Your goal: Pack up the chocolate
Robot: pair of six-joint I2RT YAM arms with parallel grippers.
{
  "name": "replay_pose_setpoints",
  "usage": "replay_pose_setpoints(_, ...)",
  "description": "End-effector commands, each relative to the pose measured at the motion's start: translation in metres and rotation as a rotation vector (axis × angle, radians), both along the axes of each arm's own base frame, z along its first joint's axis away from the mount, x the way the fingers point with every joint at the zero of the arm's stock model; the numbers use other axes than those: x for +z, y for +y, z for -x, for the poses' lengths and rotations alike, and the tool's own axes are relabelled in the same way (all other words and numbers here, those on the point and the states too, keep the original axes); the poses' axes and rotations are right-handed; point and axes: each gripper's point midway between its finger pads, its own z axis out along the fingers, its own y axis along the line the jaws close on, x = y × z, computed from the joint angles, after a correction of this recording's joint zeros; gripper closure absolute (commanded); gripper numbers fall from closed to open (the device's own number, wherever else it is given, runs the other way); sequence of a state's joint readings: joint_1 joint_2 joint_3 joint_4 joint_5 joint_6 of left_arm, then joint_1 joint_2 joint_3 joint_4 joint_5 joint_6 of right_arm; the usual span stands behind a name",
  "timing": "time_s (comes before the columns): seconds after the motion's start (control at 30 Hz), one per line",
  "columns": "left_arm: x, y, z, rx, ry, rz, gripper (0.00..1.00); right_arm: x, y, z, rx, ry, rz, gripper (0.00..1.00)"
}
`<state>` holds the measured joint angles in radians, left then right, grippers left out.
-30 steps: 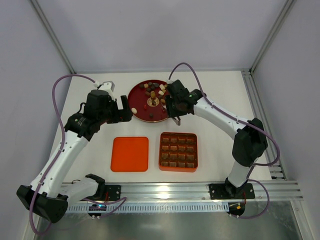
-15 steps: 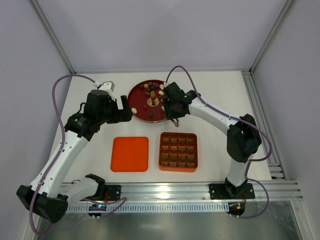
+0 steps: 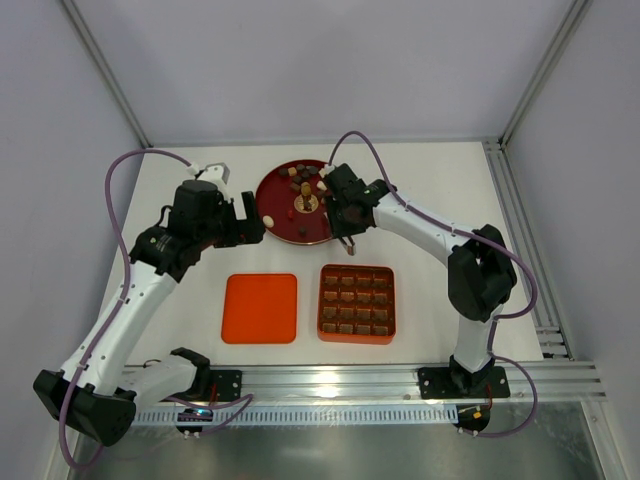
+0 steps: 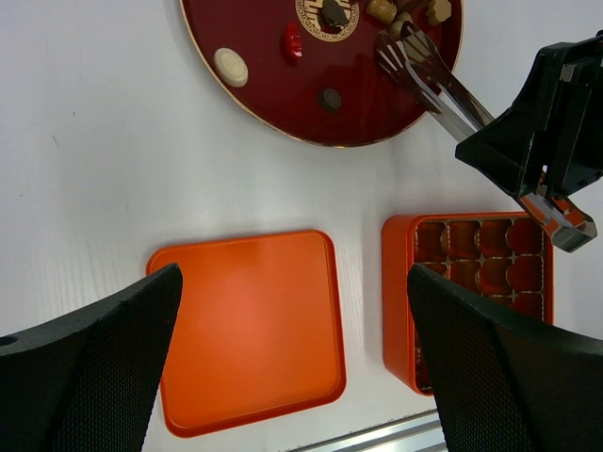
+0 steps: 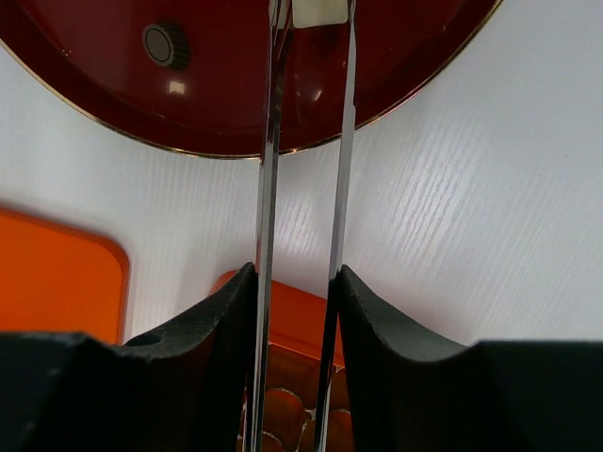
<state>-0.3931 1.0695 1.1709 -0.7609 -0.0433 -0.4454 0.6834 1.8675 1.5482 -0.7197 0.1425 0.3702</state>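
Several small pieces of chocolate (image 3: 305, 180), brown, dark and cream-white, lie on a dark red plate (image 3: 268, 215). My right gripper (image 3: 342, 215) is shut on metal tweezers (image 4: 433, 80) that reach over the plate. In the right wrist view the tweezers (image 5: 268, 141) have their tips either side of a cream-white piece (image 5: 318, 11); I cannot tell whether it is pinched. A dark round piece (image 5: 166, 43) lies left of it. My left gripper (image 4: 292, 311) hangs open and empty behind the flat orange lid (image 4: 245, 330).
An orange gridded box (image 3: 357, 303) stands right of the lid (image 3: 260, 308), near the front rail (image 3: 330, 382). Its cells look brown-orange. The plate (image 4: 273, 94) lies behind both. A purple cable (image 3: 400, 170) arcs over the right arm.
My right gripper has moved down a little with the tweezers. The left arm has not moved.
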Motion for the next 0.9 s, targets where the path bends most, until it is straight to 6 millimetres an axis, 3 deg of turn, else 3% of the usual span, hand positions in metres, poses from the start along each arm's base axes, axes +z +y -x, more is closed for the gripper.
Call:
replay_pose_setpoints(0.0,0.003,0.001,-0.001,0.009,-0.016,0.005,0.00,0.025,0.011,-0.010,0.004,-0.063,-0.050,0.60)
replay_pose_setpoints(0.23,0.003,0.001,0.000,0.007,-0.016,0.005,0.00,0.034,0.011,-0.012,0.001,-0.081,-0.060,0.71)
replay_pose_setpoints(0.87,0.003,0.001,-0.001,0.009,-0.019,0.003,0.00,0.057,0.014,-0.011,-0.003,-0.107,-0.100,0.73)
